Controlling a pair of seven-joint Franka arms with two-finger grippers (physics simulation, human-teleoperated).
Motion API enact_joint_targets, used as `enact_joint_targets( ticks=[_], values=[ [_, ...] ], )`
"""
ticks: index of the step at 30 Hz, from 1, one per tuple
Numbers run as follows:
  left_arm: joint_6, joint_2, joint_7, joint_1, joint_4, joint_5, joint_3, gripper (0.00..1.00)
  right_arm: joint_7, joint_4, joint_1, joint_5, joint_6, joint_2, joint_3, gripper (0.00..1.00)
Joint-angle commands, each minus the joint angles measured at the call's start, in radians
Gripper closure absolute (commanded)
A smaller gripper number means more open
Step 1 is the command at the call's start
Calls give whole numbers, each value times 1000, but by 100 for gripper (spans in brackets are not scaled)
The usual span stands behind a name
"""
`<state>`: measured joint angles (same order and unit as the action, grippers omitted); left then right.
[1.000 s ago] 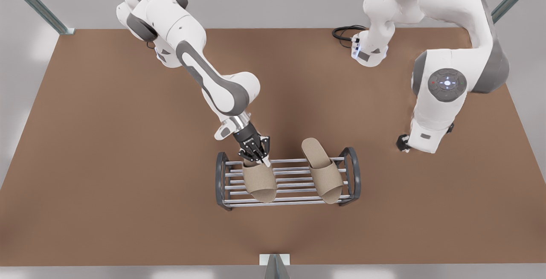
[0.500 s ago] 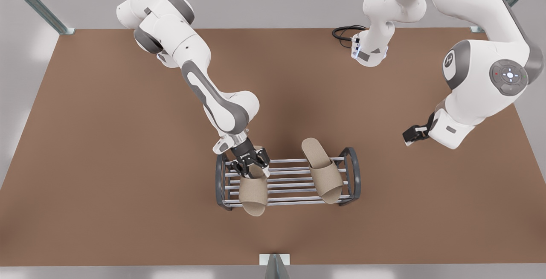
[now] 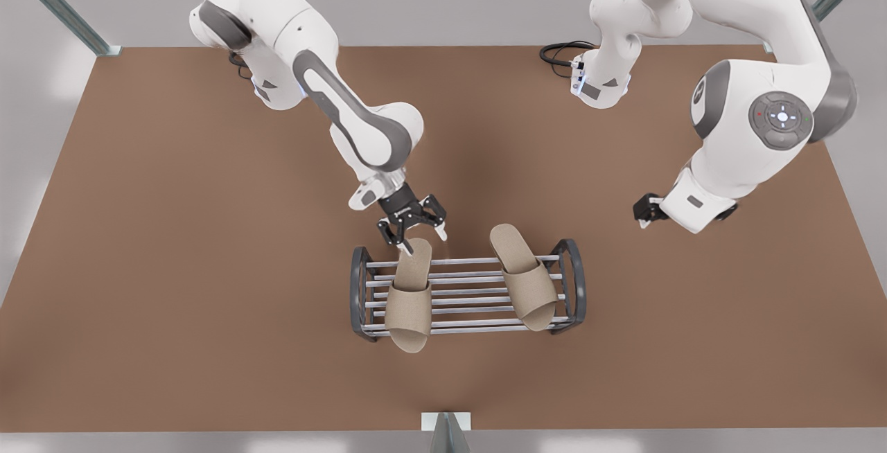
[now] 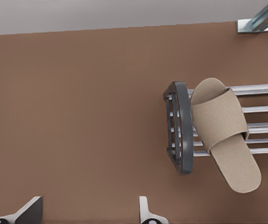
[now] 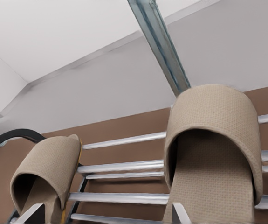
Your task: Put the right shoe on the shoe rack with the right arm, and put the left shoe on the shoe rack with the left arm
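Right gripper (image 3: 423, 240) seen spread open, held just behind heel of right shoe (image 3: 409, 300), not gripping it. Right shoe, beige slipper, laid across bars of shoe rack (image 3: 358, 294) at front view's left end, toe overhanging front bar. Left shoe (image 3: 523, 276) laid tilted at other end, heel past back bar. Left gripper (image 3: 644, 210) open, parked well apart above brown table (image 3: 173, 266).

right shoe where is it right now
In the front view the right shoe lies on the left half of the shoe rack, heel by the open right gripper, left shoe alongside; the left gripper waits far right.
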<state>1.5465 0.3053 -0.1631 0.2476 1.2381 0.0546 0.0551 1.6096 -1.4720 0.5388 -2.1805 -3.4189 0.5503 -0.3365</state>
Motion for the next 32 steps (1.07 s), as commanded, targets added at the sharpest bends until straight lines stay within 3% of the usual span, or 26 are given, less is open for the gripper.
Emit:
enact_joint_targets(
  ticks=[1, 2, 3, 4, 5, 6, 7, 8, 9, 11, 14, 17, 20, 32],
  values=[
    [-11, -5, 27, 1, 0, 8, 0, 0, -5, -45, -14, -35, 1, -73, -3, 0],
    [-14, -9, 27, 4, 0, 8, -3, 0, 15, -83, -79, -27, 41, -116, -1, 0],
    [-19, -9, 27, 7, -2, 8, -1, 0, 107, -195, -219, -18, 290, -157, 1, 0],
    [-19, -9, 17, 15, -2, 8, -3, 0, 109, -293, -324, 146, 476, -188, 5, 0],
    [-20, -9, 8, 16, 0, 8, -3, 0, 96, -355, -451, 393, 795, -199, 72, 0],
    [-20, -9, 7, 16, 0, 8, -3, 0, -178, -323, -465, 787, 1130, -223, 269, 0],
    [-25, -9, 7, 16, -2, 8, -3, 0, -345, -274, -488, 989, 1283, -250, 344, 0],
    [-25, -11, 7, 16, 0, 8, -3, 0, -393, -260, -579, 1090, 1412, -294, 350, 0],
    [-25, -12, 7, 16, -2, 8, -3, 0, -462, -208, -603, 1240, 1429, -316, 352, 0],
    [-26, -14, 8, 16, 0, 8, -3, 0, -959, -74, -576, 1712, 1425, -309, 326, 0],
    [-37, -18, 7, 16, -2, 8, -3, 0, -1494, -106, -525, 2143, 1557, -380, 300, 0],
    [-39, -25, 7, 16, -2, 8, -3, 0, -1712, -294, -523, 2210, 1595, -483, 304, 0],
    [-54, -25, -7, 16, -9, 8, -3, 0, -1680, -182, -574, 2211, 1638, -458, 317, 0],
    [-52, -22, -4, 16, -14, 7, -1, 0, -1714, -172, -570, 2194, 1681, -446, 315, 0]
  ],
)
